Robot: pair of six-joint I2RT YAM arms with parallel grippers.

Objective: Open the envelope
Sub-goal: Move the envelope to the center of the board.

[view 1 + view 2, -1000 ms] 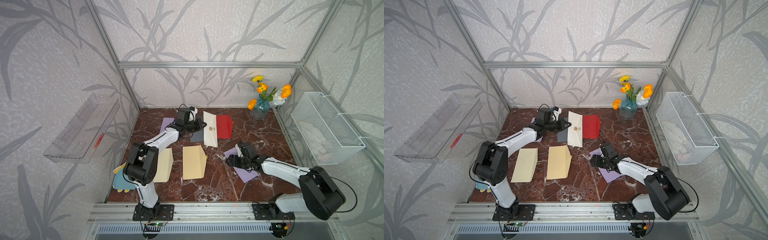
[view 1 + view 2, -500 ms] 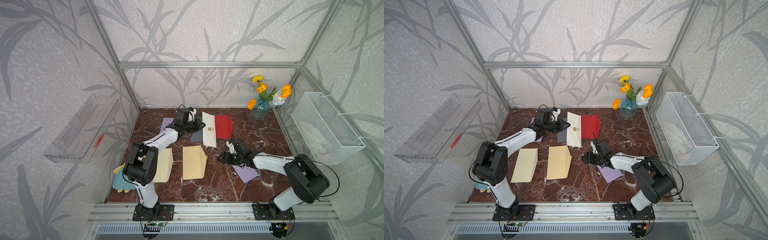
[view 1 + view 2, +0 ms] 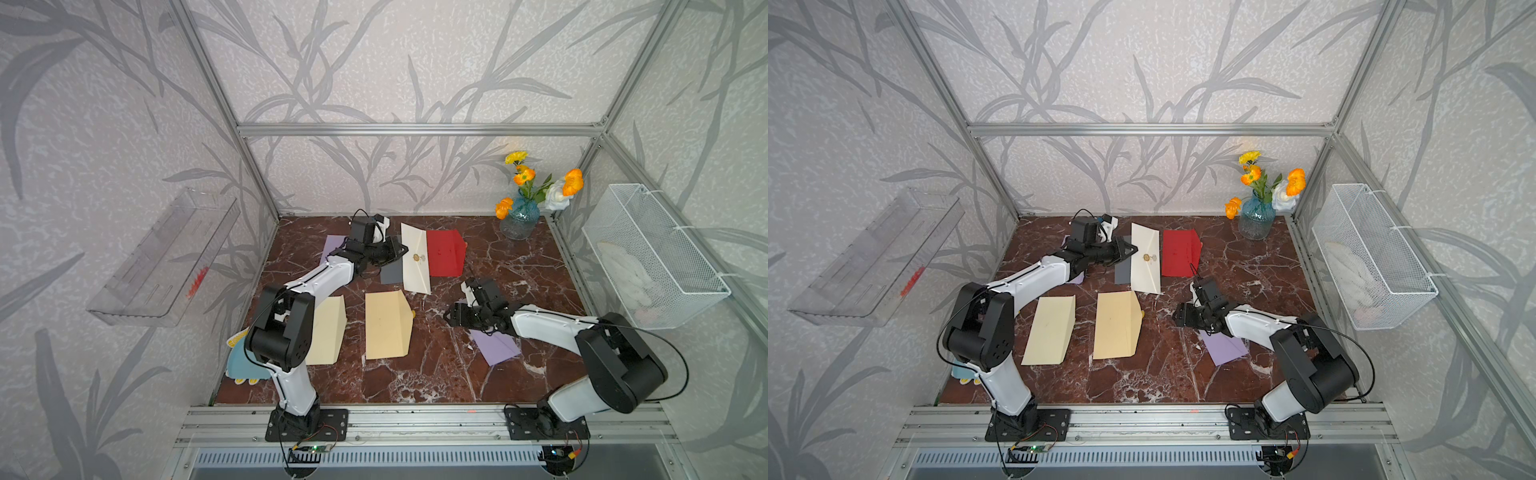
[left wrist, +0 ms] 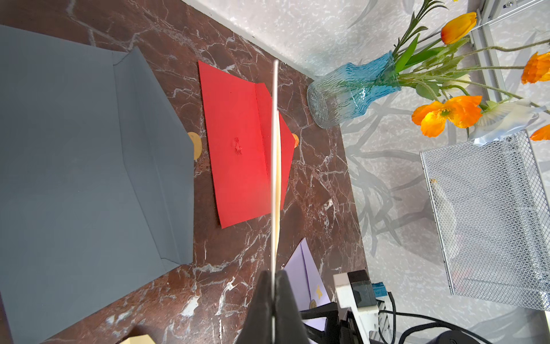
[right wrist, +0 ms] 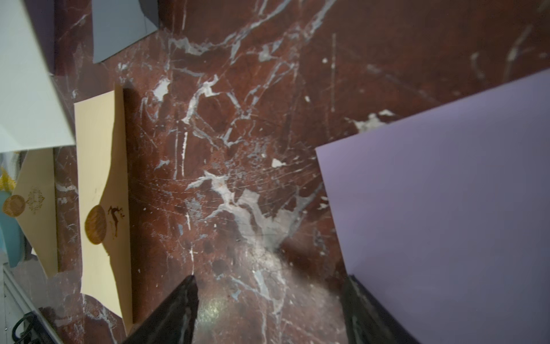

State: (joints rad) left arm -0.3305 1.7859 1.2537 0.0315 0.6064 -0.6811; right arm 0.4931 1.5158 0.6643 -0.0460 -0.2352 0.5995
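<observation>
Envelope (image 3: 415, 266) is pinched in left claw (image 4: 273, 277); right claw (image 5: 270, 286) gapes wide.

Fig.: the red-brown marble tabletop (image 3: 436, 374) I work over, in a top view. Frame centre: tan envelope (image 3: 386, 328), with a paler envelope (image 3: 328, 332) just left of it. Above these: grey envelope (image 3: 390, 272) and red envelope (image 3: 446, 257) (apart, marble between). Lower right: lilac envelope (image 3: 496, 347). Upper right: blue vase (image 3: 519, 220).
</observation>
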